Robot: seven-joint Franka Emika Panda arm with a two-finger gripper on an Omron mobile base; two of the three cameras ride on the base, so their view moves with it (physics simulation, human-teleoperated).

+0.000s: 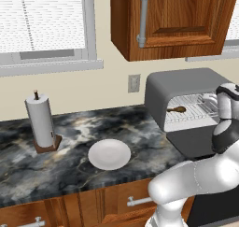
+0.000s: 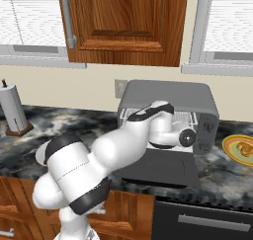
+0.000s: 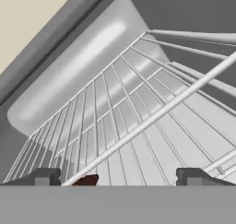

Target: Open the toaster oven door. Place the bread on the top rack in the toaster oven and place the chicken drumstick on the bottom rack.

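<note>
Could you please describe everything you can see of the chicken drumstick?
The chicken drumstick is small and dark brown, plump at one end and tapering to a thin bone end. It lies on its side on a white wire rack inside the open toaster oven. The open gripper is not holding it.

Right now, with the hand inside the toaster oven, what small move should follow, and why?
Probably back the open gripper straight out of the toaster oven: the chicken drumstick already lies on a rack, and nothing sits between the fingertips.
</note>
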